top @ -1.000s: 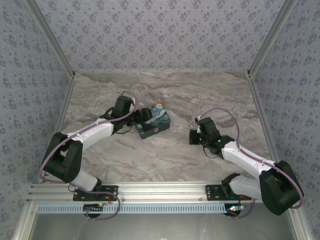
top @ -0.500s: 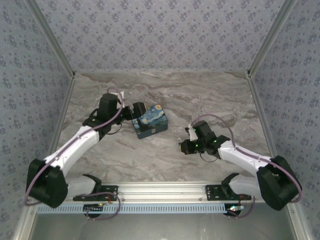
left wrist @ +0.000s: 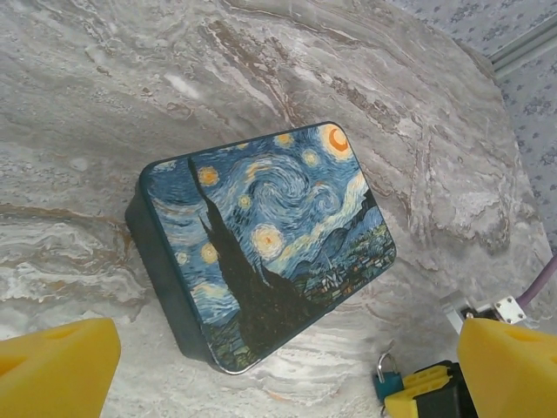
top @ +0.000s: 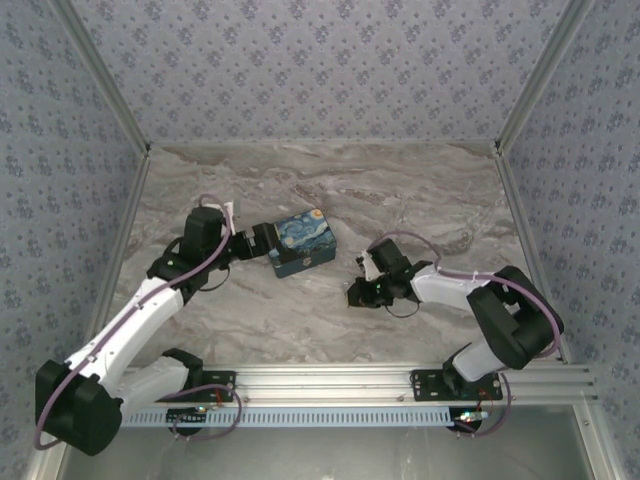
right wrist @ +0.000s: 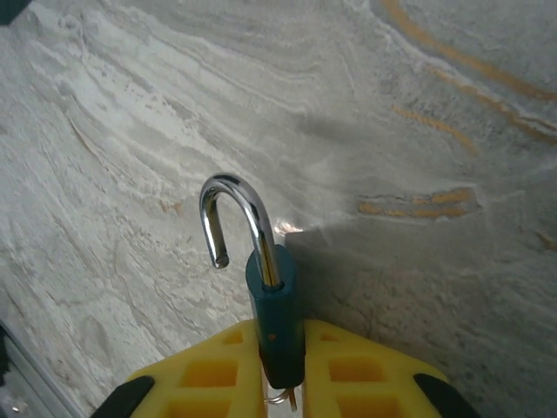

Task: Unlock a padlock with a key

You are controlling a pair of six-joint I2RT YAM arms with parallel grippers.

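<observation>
My right gripper (right wrist: pixel 280 353) is shut on the padlock (right wrist: pixel 271 305), a small teal body pinched between its yellow fingers (right wrist: pixel 200 374). The chrome shackle (right wrist: pixel 231 222) stands swung out, with its free end clear of the body. A sliver of grey metal, the key (right wrist: pixel 285 401), shows under the padlock's bottom between the fingers. In the top view this gripper (top: pixel 358 293) sits low over the table centre. The padlock (left wrist: pixel 387 383) also shows in the left wrist view. My left gripper (left wrist: pixel 283 374) is open, wide and empty, just short of the painted box (left wrist: pixel 270 239).
The starry-night box (top: pixel 303 241) lies on the marble table (top: pixel 330 190), between the two grippers and nearer my left gripper (top: pixel 262 243). Patterned walls enclose the back and both sides. An aluminium rail (top: pixel 320 378) runs along the near edge.
My left arm has drawn back to the left, away from the box, with its jaws spreading wider. My right arm has swung left and lower with the padlock.
</observation>
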